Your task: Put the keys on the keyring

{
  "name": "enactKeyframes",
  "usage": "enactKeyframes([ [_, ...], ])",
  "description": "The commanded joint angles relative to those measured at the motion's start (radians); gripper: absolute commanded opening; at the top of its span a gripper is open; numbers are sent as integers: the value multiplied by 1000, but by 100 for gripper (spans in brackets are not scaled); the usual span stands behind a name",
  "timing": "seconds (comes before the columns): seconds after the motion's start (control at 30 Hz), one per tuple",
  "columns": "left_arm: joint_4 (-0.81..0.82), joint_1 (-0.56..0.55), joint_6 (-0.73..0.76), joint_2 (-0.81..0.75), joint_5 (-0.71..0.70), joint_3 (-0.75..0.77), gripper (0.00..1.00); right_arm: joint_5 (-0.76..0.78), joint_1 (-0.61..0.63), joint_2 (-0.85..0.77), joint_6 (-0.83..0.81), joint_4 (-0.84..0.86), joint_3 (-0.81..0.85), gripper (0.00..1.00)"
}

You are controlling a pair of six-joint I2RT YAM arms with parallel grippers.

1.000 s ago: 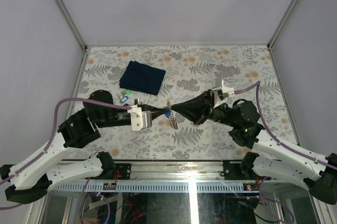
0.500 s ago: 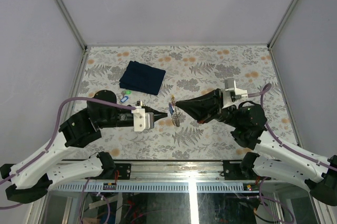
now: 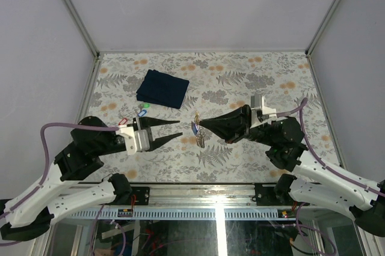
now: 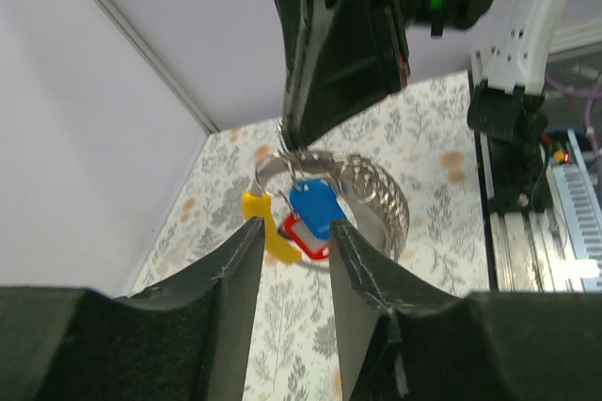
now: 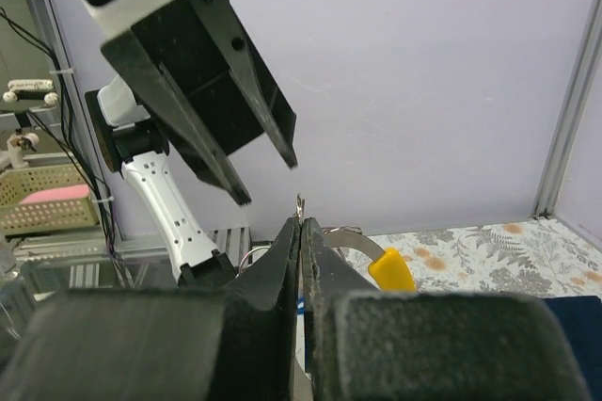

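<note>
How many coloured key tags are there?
6: yellow, blue and red hang on the ring in the right gripper; green, blue and red lie on the table near the left arm. Others may be hidden.

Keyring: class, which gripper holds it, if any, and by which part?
The right gripper pinches the keyring by its top rim, jaws shut; the left gripper, jaws open, holds nothing.

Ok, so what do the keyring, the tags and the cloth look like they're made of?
Keyring: metal, likely steel. It is grey and shiny, with bright glints along its coils.
Tags: probably plastic. They are solid blue, red and yellow, smooth and slightly glossy.
Cloth: fabric, matte dark blue, folded flat with soft edges. The weave is too small to tell.
</note>
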Motion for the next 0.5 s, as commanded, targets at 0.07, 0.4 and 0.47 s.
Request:
enactKeyframes([
  [0.07, 345, 1, -201, -36, 3, -96, 37, -64, 6, -16, -70, 52, 64, 0],
  [0.4, 625, 2, -366, -23, 8, -203, 36, -124, 5, -19, -73, 88, 79, 0],
  [0.47, 660, 0, -386, -16, 29, -210, 34, -126, 5, -24, -75, 87, 79, 0],
])
